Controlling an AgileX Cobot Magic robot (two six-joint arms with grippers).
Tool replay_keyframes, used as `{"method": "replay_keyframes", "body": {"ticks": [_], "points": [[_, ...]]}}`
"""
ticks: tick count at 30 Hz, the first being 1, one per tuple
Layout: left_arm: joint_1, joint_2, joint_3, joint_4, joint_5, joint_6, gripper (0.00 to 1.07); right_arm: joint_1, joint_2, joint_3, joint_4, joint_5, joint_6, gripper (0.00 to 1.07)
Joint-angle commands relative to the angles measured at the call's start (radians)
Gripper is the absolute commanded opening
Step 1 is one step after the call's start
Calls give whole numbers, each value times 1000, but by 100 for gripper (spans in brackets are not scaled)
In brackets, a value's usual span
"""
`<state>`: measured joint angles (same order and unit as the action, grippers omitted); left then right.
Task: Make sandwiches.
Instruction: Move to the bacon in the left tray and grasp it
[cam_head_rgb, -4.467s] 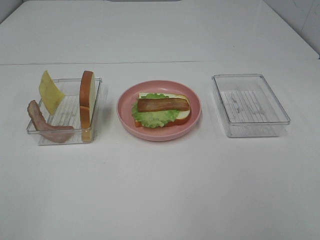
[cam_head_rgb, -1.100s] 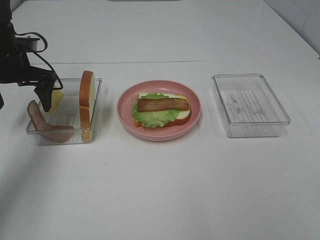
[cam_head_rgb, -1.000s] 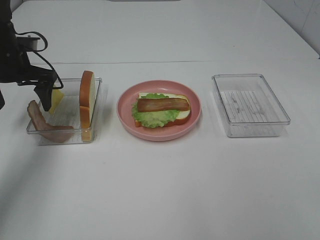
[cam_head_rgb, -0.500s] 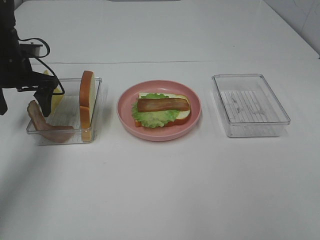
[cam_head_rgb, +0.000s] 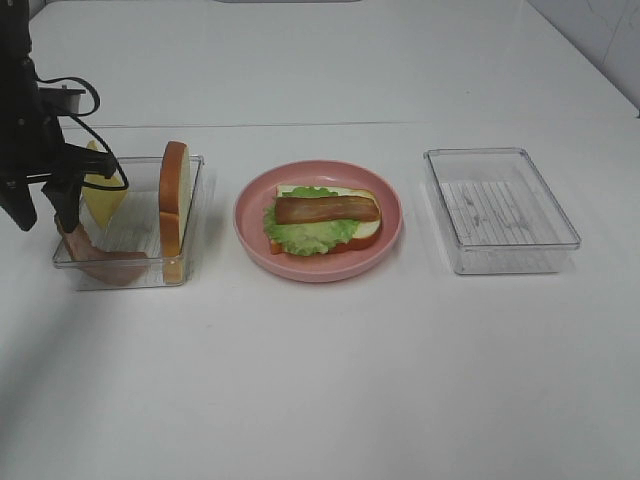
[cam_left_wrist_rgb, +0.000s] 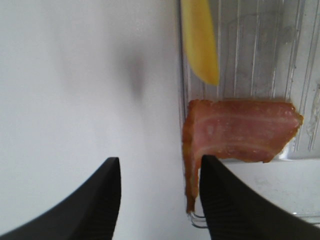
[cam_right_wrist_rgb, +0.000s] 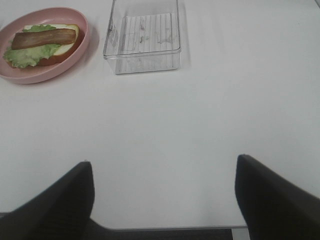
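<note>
L gripper (cam_left_wrist_rgb: 159, 170) is about half open w/ nothing in it, one finger outside the left tray (cam_head_rgb: 130, 281) wall and the other over the bacon strip (cam_left_wrist_rgb: 240, 131). That strip's end drapes over the wall, so it's prob. lining up to pinch it. The cheese slice (cam_head_rgb: 103, 190) leans in the far corner and the bread slice (cam_head_rgb: 174, 205) stands on edge against the side, both easy to nip from above. The half-built sandwich (cam_head_rgb: 322, 218) (bread, lettuce, bacon on top) lies on the pink plate (cam_head_rgb: 320, 272) at centre, betw. the trays, and looks to need cheese + a top slice. The right tray (cam_head_rgb: 505, 262) holds nothing. R gripper (cam_right_wrist_rgb: 162, 165) is spread, parked over the near table edge. The table (cam_head_rgb: 320, 380) is plain white, smooth, a bit glossy. Hardly any room shows beyond it.
</note>
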<state>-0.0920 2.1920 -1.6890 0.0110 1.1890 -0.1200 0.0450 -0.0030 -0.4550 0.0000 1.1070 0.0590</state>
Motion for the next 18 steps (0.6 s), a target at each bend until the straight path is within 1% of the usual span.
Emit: {"method": "replay_keyframes", "body": {"ticks": [1, 3, 4, 6, 11, 15, 17, 18], "points": [[-6, 0, -2, 1, -20, 1, 43, 0, -33, 5, 0, -8, -17, 75], [-6, 0, -2, -11, -21, -2, 43, 0, -33, 5, 0, -8, -17, 75], [-6, 0, -2, -11, -23, -18, 43, 0, -33, 5, 0, -8, -17, 75], [-6, 0, -2, -11, -24, -25, 43, 0, -33, 5, 0, -8, -17, 75], [-6, 0, -2, -26, -26, -25, 42, 0, -33, 5, 0, -8, -17, 75], [-6, 0, -2, -26, -26, -25, 38, 0, -33, 5, 0, -8, -17, 75], [-6, 0, -2, -26, -24, -25, 27, 0, -33, 5, 0, -8, -17, 75], [-6, 0, -2, -26, -24, -25, 27, 0, -33, 5, 0, -8, -17, 75]]}}
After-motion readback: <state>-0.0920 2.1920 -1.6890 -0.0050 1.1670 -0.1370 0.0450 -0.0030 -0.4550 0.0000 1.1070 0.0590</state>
